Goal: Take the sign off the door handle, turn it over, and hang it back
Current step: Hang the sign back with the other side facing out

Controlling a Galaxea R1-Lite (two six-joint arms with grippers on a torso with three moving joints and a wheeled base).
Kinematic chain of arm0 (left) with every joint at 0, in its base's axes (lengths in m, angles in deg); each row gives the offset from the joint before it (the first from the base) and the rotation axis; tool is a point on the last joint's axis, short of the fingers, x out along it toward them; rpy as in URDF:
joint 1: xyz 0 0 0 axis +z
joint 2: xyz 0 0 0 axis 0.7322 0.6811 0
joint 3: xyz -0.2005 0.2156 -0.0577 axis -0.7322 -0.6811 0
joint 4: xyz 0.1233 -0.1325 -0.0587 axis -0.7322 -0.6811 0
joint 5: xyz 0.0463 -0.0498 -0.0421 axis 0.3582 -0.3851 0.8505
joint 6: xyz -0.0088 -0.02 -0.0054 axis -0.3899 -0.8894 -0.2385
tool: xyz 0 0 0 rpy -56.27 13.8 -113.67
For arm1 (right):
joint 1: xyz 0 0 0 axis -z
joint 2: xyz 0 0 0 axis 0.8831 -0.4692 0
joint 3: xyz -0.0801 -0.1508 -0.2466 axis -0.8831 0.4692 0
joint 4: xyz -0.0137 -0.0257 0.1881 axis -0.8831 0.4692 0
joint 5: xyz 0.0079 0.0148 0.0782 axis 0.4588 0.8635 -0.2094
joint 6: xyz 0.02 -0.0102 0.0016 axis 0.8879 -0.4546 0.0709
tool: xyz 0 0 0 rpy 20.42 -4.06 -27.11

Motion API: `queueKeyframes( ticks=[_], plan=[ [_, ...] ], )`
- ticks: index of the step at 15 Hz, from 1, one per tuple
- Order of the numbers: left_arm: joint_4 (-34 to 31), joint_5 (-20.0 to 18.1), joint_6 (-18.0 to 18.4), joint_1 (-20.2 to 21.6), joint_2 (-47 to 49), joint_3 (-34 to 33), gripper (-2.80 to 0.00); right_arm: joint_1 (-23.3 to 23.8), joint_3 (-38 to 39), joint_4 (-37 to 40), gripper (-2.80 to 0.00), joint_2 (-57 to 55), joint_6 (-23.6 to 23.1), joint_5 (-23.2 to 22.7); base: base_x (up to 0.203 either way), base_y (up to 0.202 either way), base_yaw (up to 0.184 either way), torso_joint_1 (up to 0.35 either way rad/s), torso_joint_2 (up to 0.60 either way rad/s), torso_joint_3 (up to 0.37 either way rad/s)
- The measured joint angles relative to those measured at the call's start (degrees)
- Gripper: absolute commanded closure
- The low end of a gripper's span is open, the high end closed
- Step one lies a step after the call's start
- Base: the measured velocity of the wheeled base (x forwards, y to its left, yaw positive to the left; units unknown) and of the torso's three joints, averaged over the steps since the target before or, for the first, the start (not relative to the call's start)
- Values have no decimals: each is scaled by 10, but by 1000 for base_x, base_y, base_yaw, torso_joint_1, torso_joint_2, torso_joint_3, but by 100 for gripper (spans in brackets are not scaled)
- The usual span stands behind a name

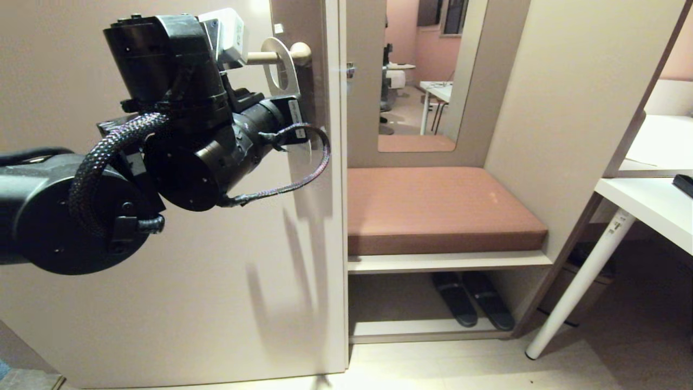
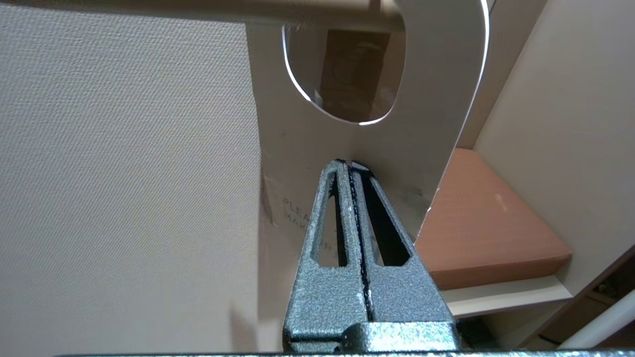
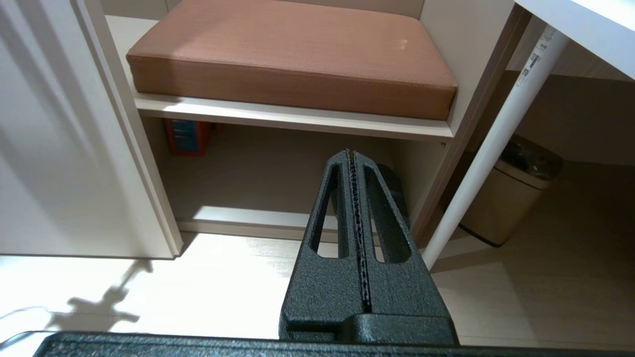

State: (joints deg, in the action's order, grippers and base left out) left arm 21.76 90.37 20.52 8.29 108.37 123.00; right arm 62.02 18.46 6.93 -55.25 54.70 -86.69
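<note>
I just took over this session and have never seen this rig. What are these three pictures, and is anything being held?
The wide picture comes from the robot's head. The other two come from cameras on its wrists, looking along the fingers. The black left arm reaches up to the door handle. The sign hangs there with the handle through its round hole. In the left wrist picture the left gripper is shut and empty in front of the sign's lower part, white side showing. The right gripper is shut and empty, pointing forward near a cushioned bench and a white table leg.
</note>
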Motion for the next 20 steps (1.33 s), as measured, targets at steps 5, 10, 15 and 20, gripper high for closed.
queueKeyframes(
  ticks=[5,10,15,20],
  plan=[
    [-3,0,-14,2,15,18,0,0,0,0,0,0,0,0,0,0,0,0,0,0],
    [-4,-1,-12,4,24,27,0,0,0,0,0,0,0,0,0,0,0,0,0,0],
    [-3,-17,-12,3,30,36,0,0,0,0,0,0,0,0,0,0,0,0,0,0],
    [-3,-24,-11,0,43,54,0,0,0,0,0,0,0,0,0,0,0,0,0,0]
  ],
)
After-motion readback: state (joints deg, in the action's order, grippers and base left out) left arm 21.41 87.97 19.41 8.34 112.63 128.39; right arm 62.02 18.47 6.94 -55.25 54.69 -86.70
